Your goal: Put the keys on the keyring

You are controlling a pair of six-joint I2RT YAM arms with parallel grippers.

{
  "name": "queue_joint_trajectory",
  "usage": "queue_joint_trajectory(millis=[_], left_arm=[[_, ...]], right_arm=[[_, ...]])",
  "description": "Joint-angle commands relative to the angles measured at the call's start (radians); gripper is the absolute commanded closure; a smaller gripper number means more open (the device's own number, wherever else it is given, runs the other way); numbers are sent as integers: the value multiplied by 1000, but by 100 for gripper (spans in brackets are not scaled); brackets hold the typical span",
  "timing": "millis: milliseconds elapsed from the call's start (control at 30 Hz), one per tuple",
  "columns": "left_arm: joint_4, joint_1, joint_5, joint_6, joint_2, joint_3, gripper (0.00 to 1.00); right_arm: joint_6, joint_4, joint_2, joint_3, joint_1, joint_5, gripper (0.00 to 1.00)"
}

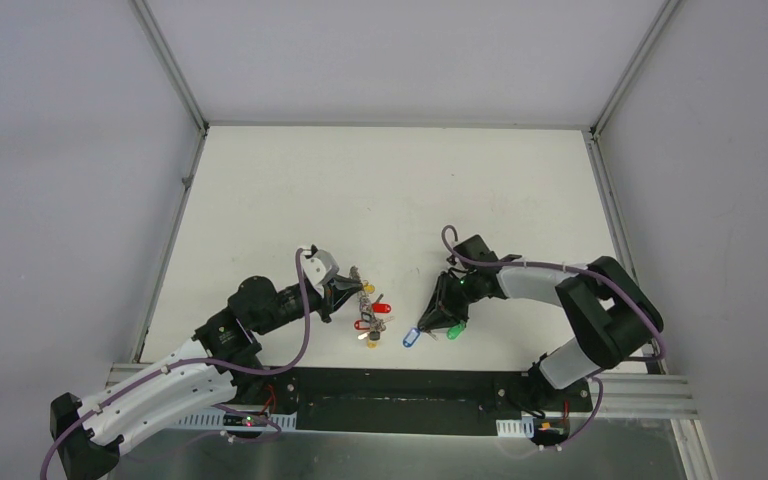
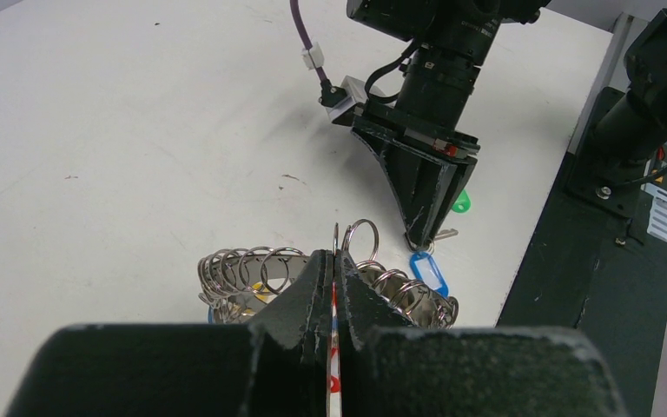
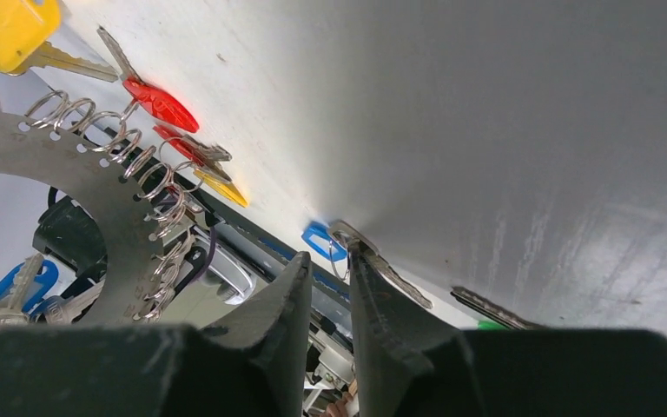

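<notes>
The left claw [image 1: 348,291] is clamped shut on the keyring [image 1: 364,300], fingers pressed onto its thin metal band. I cannot tell whether the ring hangs low or rests on the table [image 1: 390,190]. One red-tagged key [image 1: 379,310] and a yellow tag [image 1: 368,288] hang on the ring's 3 o'clock side, the other red-tagged key on its 9 o'clock side.

At 4 o'clock from the ring, near but apart, the blue-tagged key [image 1: 410,338] lies flat on the table. The right claw [image 1: 430,325] reaches down to it from 1 o'clock, tips at the key's metal end. Its wrist view shows the 2 fingers almost together with a thin gap, and I cannot tell whether they pinch the key or only touch it. The green-tagged key [image 1: 455,331] lies just beside the blue one, at its 3 o'clock, untouched.

The step in hand looks like picking up the blue key, and neither key is on the ring yet. Thin metal lying flat on a hard top may skid, so the tips should press down and close slowly. A grip on the blade would leave the key's small loop free. The left claw should hold the ring steady with an open coil facing 4 o'clock.

The table is matt white, smooth and faintly scuffed. Grey panels [image 1: 60,150] on metal posts [image 1: 175,75] enclose 3 sides, and a black base rail [image 1: 390,395] runs along 6 o'clock.
</notes>
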Motion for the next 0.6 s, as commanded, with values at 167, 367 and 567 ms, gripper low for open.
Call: queue_joint_trajectory(millis=[167, 367, 567], left_arm=[[68, -4, -17, -2, -15, 40, 100], [63, -4, -19, 4, -16, 47, 100], [50, -4, -19, 8, -21, 55, 100]], right_arm=[[1, 35, 34, 43, 16, -22, 74], [-5, 36, 68, 52, 23, -21, 83], [-60, 5, 79, 81, 24, -25, 100]])
